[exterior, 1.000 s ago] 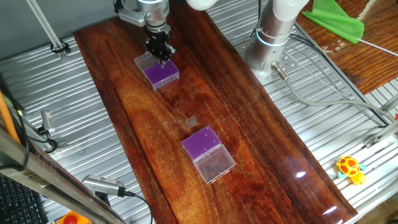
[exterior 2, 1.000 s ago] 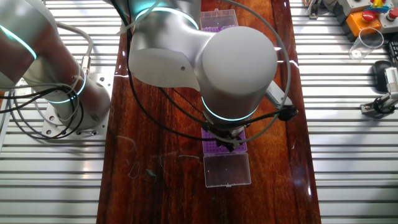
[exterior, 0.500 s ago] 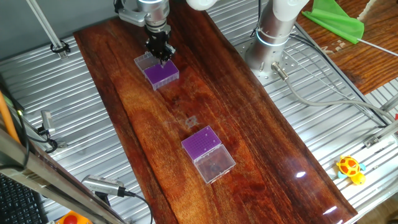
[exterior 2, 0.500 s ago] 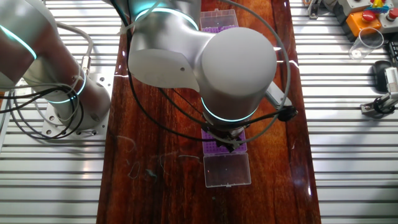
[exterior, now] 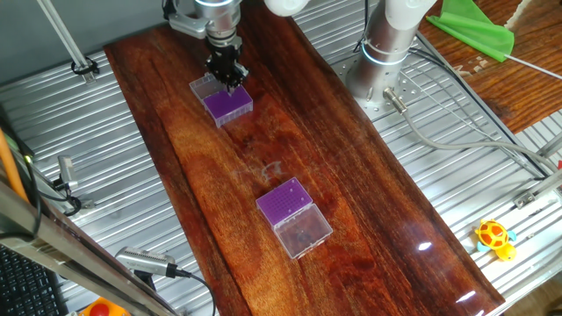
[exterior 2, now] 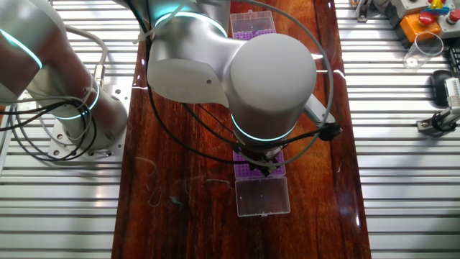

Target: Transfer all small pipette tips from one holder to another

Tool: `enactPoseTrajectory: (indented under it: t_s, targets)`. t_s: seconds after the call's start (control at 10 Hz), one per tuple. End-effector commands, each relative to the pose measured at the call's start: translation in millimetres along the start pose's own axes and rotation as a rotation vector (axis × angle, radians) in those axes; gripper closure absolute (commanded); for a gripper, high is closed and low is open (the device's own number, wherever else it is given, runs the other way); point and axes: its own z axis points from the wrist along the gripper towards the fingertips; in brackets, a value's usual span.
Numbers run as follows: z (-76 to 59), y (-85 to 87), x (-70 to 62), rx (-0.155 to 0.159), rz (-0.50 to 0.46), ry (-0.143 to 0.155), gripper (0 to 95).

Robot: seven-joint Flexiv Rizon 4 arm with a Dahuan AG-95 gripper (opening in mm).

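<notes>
Black two-finger gripper [exterior: 230,81] poised over the clear plastic holder with purple insert [exterior: 227,104].

Fingertips sit at the insert's 12 o'clock edge; tips too small to resolve, and grip state cannot be told. A second purple-insert holder [exterior: 286,203] lies well apart at 5 o'clock.

Both views of me are bright and evenly lit, with soft, weak shadows. Light from overhead glares off the glossy wooden worktop [exterior: 351,193]: white streaks sit near its close end in one fixed view, and small glints show along its edges in the other. The ribbed metal surface [exterior 2: 402,180] beside it shines pale. My white arm [exterior 2: 269,72] is nearly washed out on top, its teal rings glowing. My fingers [exterior: 226,74] look dark and slightly soft; fine detail there is lost.
</notes>
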Motion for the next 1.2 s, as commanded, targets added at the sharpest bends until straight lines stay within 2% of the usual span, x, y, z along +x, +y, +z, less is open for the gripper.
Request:
enactPoseTrajectory:
  t_s: [0.1, 0.3, 0.4, 1.0, 1.2]
  targets:
    - [2.7, -0.5, -0.5, 0.003, 0.000, 0.001, 95.0]
    - [5.4, -0.1, -0.7, 0.005, 0.002, 0.005, 95.0]
    - [5.7, 0.0, -0.7, 0.004, 0.001, 0.006, 76.0]
    - [5.0, 0.2, -1.1, -0.004, 0.005, -0.002, 76.0]
    - [-0.5, 8.4, -9.4, -0.004, 0.005, -0.001, 76.0]
